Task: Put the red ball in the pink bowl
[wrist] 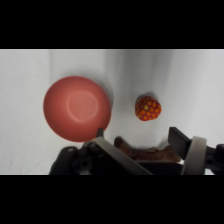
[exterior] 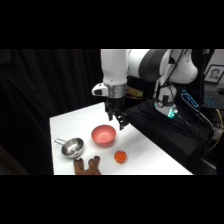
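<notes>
The red ball (exterior: pixel 120 157), small, orange-red and bumpy, rests on the white table near its front edge. In the wrist view the red ball (wrist: pixel 148 108) lies to the right of the pink bowl (wrist: pixel 76 108), a short gap between them. The pink bowl (exterior: pixel 103 134) stands upright and holds nothing. My gripper (exterior: pixel 117 121) hangs above the table just behind and to the right of the bowl. Seen from the wrist, the gripper (wrist: pixel 150 150) is open, its fingers spread wide with nothing between them.
A shiny steel cup (exterior: pixel 72 148) with a handle stands left of the bowl. A brown plush toy (exterior: pixel 87 166) lies at the table's front edge, and the plush toy (wrist: pixel 145 152) also shows beyond my fingers. Black cloth surrounds the white table (exterior: pixel 75 122).
</notes>
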You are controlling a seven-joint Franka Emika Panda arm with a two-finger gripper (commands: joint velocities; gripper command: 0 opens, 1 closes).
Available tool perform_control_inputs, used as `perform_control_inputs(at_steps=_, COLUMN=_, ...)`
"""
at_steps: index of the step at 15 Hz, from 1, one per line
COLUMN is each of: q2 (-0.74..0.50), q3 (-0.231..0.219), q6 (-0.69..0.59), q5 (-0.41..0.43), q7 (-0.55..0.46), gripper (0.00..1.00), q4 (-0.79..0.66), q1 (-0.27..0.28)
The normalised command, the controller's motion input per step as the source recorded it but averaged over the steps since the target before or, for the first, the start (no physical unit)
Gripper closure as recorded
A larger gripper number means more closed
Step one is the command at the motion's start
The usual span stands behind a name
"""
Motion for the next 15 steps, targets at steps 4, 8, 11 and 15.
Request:
perform_control_inputs(at_steps=4, q2=0.19, q3=0.036, q6=0.24, q5=0.087, q7=0.15, gripper=0.0, q4=0.1, q1=0.079)
perform_control_inputs(at_steps=8, q2=0.17, q3=0.028, q6=0.22, q5=0.071, q7=0.12, gripper=0.0, q4=0.06, q1=0.078)
perform_control_inputs(at_steps=11, q2=0.21, q3=0.018, q6=0.23, q5=0.052, q7=0.09, gripper=0.0, q4=0.07, q1=0.073)
perform_control_inputs(at_steps=15, q2=0.21, q3=0.011, q6=0.22, q5=0.057, q7=0.07, gripper=0.0, q4=0.1, q1=0.073)
